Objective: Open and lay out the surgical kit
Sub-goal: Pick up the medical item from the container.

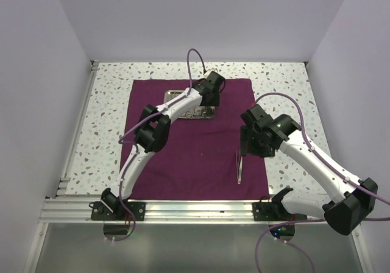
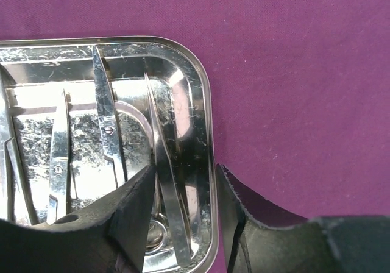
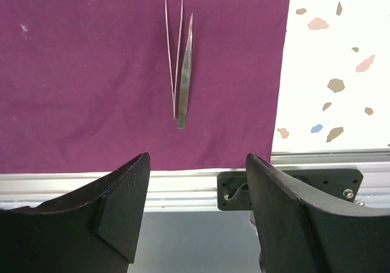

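Observation:
The dark purple cloth [image 1: 195,157] lies spread flat on the table. The shiny steel tray [image 1: 177,96] sits on its far middle part. In the left wrist view the tray [image 2: 183,60] holds ring-handled scissors [image 2: 108,133] and other slim instruments. My left gripper [image 2: 186,178] is open low over the tray's right end, one finger inside the tray and one outside the rim, with steel tweezers [image 2: 166,181] between them. Two slim tweezers [image 3: 180,72] lie side by side on the cloth's near right part [image 1: 239,166]. My right gripper [image 3: 196,160] is open and empty above them.
The speckled white table [image 1: 286,84] shows around the cloth. An aluminium rail [image 1: 201,211] with the arm bases runs along the near edge. White walls close in the left, back and right sides.

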